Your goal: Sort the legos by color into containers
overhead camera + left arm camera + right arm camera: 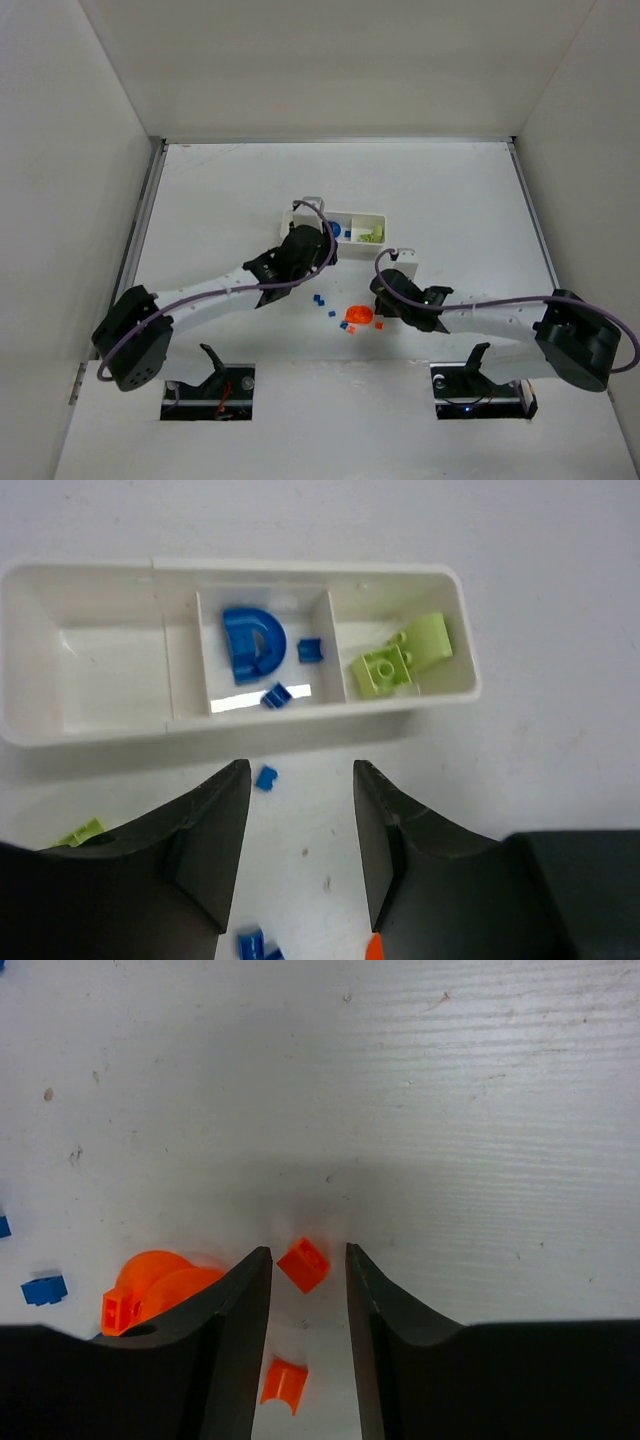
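The white tray (90, 725) lies just past my left gripper (300, 770), which is open and holds nothing. Its left container is bare. The middle one holds a rounded blue piece (253, 643) and two small blue legos (310, 650). The right one holds lime-green legos (395, 660). A loose blue brick (265, 777) lies by my left fingertip. My right gripper (308, 1250) stands open over the table, with a small orange brick (303, 1263) between its fingertips and gaps on both sides. A rounded orange piece (150, 1280) and another small orange brick (283, 1382) lie beside it.
More loose blue bricks (320, 300) and the orange cluster (358, 316) lie between the two arms, in front of the tray (385, 215). A lime plate (80, 832) lies left of my left gripper. White walls enclose the table on three sides.
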### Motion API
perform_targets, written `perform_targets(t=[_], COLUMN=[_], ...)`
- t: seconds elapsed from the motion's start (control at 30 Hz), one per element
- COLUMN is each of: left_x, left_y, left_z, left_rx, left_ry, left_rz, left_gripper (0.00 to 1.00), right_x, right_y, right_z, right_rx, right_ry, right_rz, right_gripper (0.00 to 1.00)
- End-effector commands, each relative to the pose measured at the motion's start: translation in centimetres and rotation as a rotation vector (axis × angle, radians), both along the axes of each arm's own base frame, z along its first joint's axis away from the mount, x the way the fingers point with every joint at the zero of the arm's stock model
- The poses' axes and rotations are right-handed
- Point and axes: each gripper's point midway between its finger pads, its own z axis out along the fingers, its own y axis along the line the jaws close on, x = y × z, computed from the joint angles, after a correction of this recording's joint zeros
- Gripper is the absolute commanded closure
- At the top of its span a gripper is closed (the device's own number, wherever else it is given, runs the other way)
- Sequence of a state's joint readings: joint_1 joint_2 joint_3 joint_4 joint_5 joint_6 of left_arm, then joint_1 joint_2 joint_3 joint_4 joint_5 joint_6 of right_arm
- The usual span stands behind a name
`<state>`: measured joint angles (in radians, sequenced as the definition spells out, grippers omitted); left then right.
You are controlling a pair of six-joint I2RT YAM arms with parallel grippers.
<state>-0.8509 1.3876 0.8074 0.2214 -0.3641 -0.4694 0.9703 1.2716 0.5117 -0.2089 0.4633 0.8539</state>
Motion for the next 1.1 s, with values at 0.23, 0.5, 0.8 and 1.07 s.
perform_targets(t=[0.23,0.5,0.8,1.07], left_x=[-7.9,-9.6,-9.7,-10.1], left_y=[3.1,6.8,12.8,11.6], left_z=[-3.9,-4.0,-2.1,-2.0], left_rx=[0.021,-0.062,-0.184,-0.202], left_ry=[0.062,0.069,-0.025,0.003], left_rz=[-0.052,0.019,0.219,0.16], left_gripper=[0.58,0.59,0.59,0.59], right_x=[0.7,3.4,11.2,17.7], right_y=[1.3,4.4,15.1,20.1], right_z=[0.7,7.2,14.8,13.6], right_rx=[-0.01,0.061,0.206,0.227], right_ry=[-0.004,-0.136,-0.324,-0.334], right_rz=[-0.001,0.056,0.202,0.205], right_gripper=[0.76,0.8,0.81,0.79])
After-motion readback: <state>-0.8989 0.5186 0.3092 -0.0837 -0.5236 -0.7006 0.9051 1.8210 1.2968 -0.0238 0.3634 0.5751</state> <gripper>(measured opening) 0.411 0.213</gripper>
